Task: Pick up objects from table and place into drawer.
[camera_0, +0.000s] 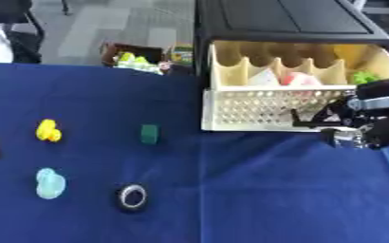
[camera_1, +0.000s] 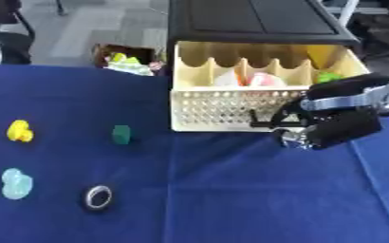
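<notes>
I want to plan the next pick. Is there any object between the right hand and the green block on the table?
Nothing visible: between the right hand, at the drawer front, and the green block lies only bare blue cloth. The other items lie farther left or nearer.

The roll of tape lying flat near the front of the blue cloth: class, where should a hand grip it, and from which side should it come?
Judging from its pose, come from straight above. The roll of tape lies flat with its hole facing up, clear of the light blue toy, so pinching one wall, thumb inside the hole and fingers outside, probably suits best.
</notes>
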Controlling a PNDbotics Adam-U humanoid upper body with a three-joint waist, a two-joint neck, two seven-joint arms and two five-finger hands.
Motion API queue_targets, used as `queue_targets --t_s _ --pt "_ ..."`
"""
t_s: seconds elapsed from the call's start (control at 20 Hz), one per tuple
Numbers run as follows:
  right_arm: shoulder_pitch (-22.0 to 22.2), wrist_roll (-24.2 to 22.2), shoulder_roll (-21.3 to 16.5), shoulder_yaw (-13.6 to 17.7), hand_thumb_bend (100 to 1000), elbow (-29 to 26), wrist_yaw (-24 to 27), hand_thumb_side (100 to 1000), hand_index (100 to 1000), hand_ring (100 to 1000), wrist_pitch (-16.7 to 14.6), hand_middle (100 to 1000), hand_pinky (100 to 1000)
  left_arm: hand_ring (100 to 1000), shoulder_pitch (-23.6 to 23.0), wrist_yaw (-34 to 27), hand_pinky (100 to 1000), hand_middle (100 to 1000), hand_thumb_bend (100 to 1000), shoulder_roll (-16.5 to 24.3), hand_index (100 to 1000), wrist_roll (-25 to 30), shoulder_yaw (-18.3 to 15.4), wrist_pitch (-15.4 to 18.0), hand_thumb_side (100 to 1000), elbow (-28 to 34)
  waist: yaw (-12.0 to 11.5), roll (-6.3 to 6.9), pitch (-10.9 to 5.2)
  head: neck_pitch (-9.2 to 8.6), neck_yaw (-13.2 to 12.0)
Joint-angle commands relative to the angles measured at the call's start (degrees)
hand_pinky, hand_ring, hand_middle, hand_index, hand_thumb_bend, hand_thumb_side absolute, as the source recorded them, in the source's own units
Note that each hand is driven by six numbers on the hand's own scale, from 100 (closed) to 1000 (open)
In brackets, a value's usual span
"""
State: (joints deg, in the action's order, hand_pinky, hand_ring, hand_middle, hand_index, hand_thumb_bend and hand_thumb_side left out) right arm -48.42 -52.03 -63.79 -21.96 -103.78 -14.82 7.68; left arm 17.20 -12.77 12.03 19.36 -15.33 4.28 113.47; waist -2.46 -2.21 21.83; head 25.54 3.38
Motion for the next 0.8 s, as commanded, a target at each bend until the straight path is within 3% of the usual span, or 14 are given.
queue_targets --t_s 0.05,0.8 --pt "-1.07 0.07 -1.04 1.05 100 -0.51 -0.19 1000 913 294 -0.36 101 270 584 0.38 0.19 551 565 138 0.54 675 0.22 -0.17 0.08 1000 1.12 -0.03 0.11 -1.03 -0.41 -0.18" --pt "0.44 0.07 -2.70 4.71 100 -6.04 2.94 1000 911 304 1.40 108 284 585 0.58 0.46 551 565 141 0.48 673 0.40 -0.27 -0.24 1000 1.12 0.47 -0.02 -0.82 -0.61 -0.40"
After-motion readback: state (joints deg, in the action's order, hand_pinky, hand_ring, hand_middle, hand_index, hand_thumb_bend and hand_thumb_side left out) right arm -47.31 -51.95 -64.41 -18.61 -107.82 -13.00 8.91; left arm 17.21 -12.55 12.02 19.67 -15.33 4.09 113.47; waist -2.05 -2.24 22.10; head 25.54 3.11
